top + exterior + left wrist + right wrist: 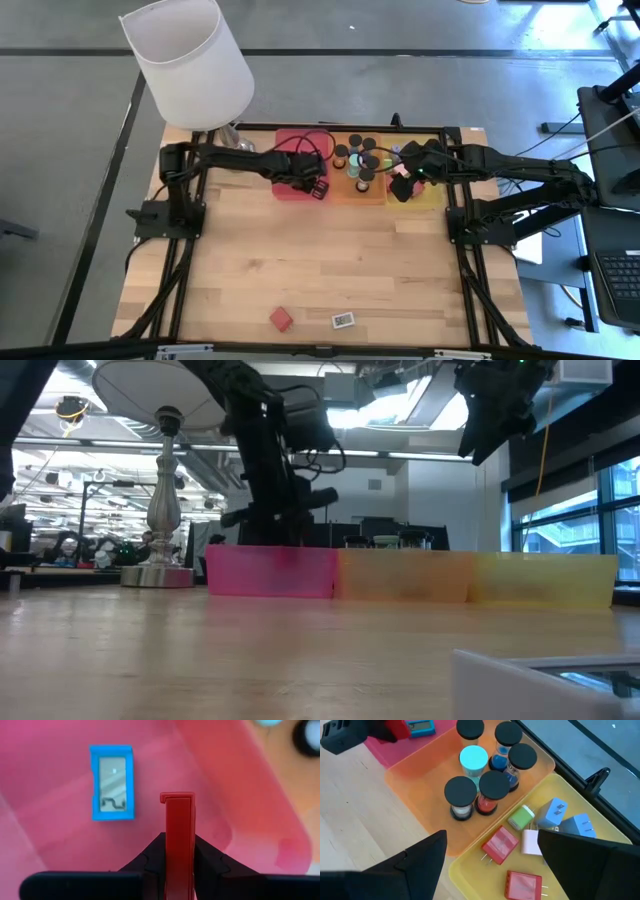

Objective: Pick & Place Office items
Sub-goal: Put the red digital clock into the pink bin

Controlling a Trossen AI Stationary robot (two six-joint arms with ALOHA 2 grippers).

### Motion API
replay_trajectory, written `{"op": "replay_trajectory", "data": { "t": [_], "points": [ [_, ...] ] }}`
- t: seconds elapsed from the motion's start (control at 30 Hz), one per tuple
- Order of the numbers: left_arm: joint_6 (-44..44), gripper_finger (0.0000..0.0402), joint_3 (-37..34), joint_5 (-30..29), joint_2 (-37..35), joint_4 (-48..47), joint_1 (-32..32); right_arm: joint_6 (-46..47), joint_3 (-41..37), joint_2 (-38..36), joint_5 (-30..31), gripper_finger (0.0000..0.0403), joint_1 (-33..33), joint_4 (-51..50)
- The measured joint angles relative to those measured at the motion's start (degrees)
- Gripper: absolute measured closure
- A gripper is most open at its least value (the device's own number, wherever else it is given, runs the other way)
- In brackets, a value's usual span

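Left gripper (178, 854) clamped on red flat block (178, 827) edgewise, hovering over red tray (292, 140) — teal block (112, 782) already inside. Block likely light, rigid, slick plastic (thin edges best grip). Right gripper (410, 172) spread, empty, over yellow tray (436, 196).

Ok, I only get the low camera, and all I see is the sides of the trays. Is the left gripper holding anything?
Observer: Yes, the left gripper is shut on a red flat block, over the red tray.
Operator: Is that tray empty?
Observer: No, a teal flat block lies in it.
Operator: And the orange one?
Observer: A cluster of round cylinders stands in the orange tray, mostly with black tops and one with a light teal top.
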Motion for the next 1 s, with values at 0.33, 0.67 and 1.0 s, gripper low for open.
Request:
{"op": "replay_trajectory", "data": {
  "t": [0.33,0.67,1.0],
  "points": [
    [1.3,0.0342,0.0,0.5,0.8,0.3,0.0,0.0,0.0,0.0,0.0,0.0087,0.0,1.1],
    [4.7,0.0330,0.1,2.4,3.0,-0.3,-0.2,0.0,0.0,0.0,0.0,0.0087,0.0,1.4],
    [4.7,0.0324,0.1,4.6,4.3,0.0,-0.2,-0.1,0.0,0.0,0.0,0.0087,0.0,1.3]
  ]
}}
